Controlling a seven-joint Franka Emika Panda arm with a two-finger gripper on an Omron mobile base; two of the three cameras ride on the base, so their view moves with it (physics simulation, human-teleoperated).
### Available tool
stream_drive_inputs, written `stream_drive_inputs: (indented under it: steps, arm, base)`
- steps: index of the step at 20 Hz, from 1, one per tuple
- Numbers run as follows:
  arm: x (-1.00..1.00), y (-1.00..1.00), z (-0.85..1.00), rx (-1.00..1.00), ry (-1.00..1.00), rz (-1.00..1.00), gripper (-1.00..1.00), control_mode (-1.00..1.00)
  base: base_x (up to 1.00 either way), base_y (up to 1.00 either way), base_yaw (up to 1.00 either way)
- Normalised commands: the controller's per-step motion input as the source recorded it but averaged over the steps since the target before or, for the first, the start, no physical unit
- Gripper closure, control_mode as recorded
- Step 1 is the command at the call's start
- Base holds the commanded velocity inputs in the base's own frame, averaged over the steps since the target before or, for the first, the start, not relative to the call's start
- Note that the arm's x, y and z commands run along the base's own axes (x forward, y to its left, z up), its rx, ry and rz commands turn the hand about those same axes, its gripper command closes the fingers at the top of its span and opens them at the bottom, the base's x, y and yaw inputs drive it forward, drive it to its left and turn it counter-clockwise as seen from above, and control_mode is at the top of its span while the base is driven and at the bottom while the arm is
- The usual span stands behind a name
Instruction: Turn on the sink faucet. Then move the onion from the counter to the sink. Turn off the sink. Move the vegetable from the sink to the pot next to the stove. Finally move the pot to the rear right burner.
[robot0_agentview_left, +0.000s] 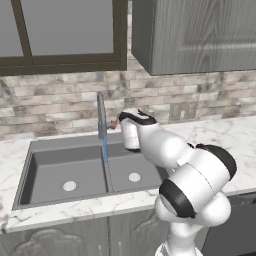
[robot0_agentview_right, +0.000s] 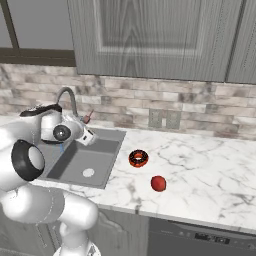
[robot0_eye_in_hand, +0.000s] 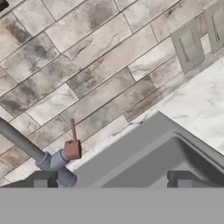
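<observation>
The sink faucet (robot0_agentview_left: 101, 115) rises behind the grey double sink (robot0_agentview_left: 50, 172), and a thin blue stream of water (robot0_agentview_left: 105, 149) falls from it. Its reddish lever (robot0_eye_in_hand: 72, 148) stands up at its base. My gripper (robot0_eye_in_hand: 113, 181) is open and holds nothing. It hovers over the right basin just right of the lever, pointing at the backsplash, and the lever is outside its jaws. In the right base view the gripper (robot0_agentview_right: 89, 137) sits just below the lever (robot0_agentview_right: 87, 118). The onion (robot0_agentview_right: 138, 158) lies on the marble counter (robot0_agentview_right: 210, 170) right of the sink. The pot and rear right burner are out of view.
The round red onion (robot0_agentview_right: 158, 183) lies on the counter near its front edge, right of a doughnut. Two wall outlets (robot0_agentview_right: 164, 119) sit in the brick backsplash. Cabinets (robot0_agentview_right: 150, 35) hang overhead. A dark appliance front (robot0_agentview_right: 200, 237) sits below the counter.
</observation>
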Motion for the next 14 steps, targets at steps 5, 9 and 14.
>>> stream_drive_inputs:
  steps: [5, 9, 14]
  arm:
    - [-0.13, -0.25, 0.93, -0.03, 0.49, 0.00, -1.00, -1.00]
    - [-0.05, -0.25, 0.97, -0.01, 0.49, 0.00, -1.00, -1.00]
    - [-0.09, -0.03, 1.00, 0.00, 0.39, 0.00, -1.00, -1.00]
  base:
    - [0.00, 0.00, 0.00]
    - [0.00, 0.00, 0.00]
    - [0.00, 0.00, 0.00]
